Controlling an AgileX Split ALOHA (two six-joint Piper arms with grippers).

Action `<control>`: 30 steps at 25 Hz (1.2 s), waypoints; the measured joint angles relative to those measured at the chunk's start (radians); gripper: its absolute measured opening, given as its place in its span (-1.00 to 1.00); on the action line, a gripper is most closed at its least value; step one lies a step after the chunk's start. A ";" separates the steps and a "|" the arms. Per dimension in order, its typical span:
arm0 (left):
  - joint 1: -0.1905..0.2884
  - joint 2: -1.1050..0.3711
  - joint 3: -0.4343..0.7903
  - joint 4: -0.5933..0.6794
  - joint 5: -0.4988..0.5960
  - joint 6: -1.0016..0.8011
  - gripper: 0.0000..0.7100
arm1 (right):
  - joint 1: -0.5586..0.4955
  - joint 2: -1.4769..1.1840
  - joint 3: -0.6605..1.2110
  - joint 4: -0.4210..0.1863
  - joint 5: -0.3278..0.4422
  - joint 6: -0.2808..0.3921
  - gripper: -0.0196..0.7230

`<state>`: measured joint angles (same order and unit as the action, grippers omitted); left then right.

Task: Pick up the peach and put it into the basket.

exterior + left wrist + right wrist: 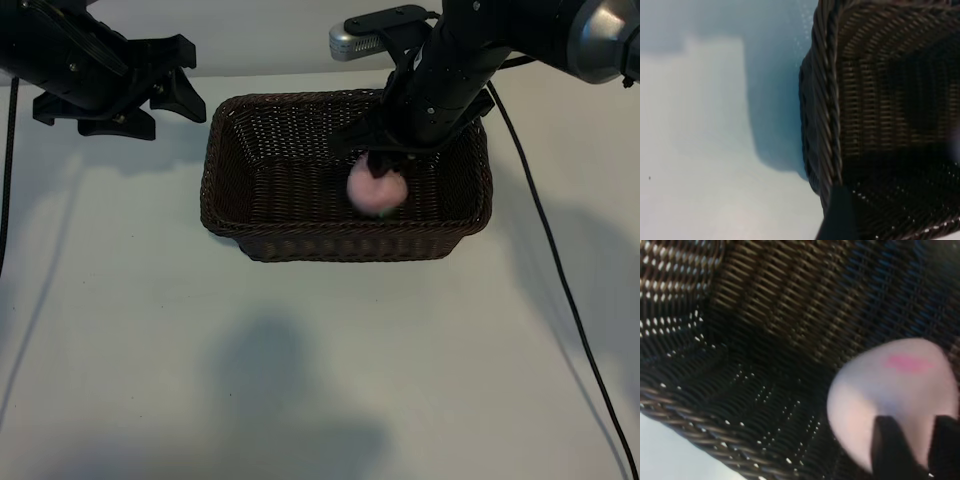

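Observation:
The pale-pink peach (376,187) shows blurred inside the dark-brown wicker basket (232,215), just beneath my right gripper (386,158). That gripper hangs over the basket's right half with its fingers parted, and the peach is below their tips, no longer clamped. In the right wrist view the peach (890,390) fills the space beyond the two dark fingertips (892,445), over the woven basket floor (765,390). My left gripper (190,80) is parked open and empty at the back left, outside the basket. Its wrist view shows the basket's braided rim (827,100).
The basket sits at the middle back of a white table (300,380). A black cable trails down the table's right side and another (8,180) along the left edge. A silver camera head (352,42) sits above the right arm.

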<state>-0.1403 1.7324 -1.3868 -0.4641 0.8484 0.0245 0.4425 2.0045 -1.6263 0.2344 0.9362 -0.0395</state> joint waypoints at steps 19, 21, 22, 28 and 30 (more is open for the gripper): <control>0.000 0.000 0.000 0.000 -0.011 -0.004 0.66 | -0.093 -0.053 -0.124 -0.030 0.239 -0.020 0.40; 0.000 0.000 0.000 0.000 -0.011 -0.004 0.66 | -0.110 -0.053 -0.124 -0.047 0.255 -0.020 0.40; 0.000 0.000 0.000 0.000 -0.011 -0.004 0.66 | -0.117 -0.053 -0.124 -0.056 0.262 -0.020 0.40; 0.000 0.000 0.000 0.000 -0.011 -0.004 0.66 | -0.173 -0.053 -0.124 -0.077 0.283 -0.020 0.40; 0.000 0.000 0.000 0.000 -0.012 -0.004 0.66 | -0.187 -0.053 -0.124 -0.079 0.283 -0.020 0.40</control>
<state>-0.1403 1.7324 -1.3868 -0.4641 0.8366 0.0209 0.2554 1.9517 -1.7498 0.1556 1.2192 -0.0594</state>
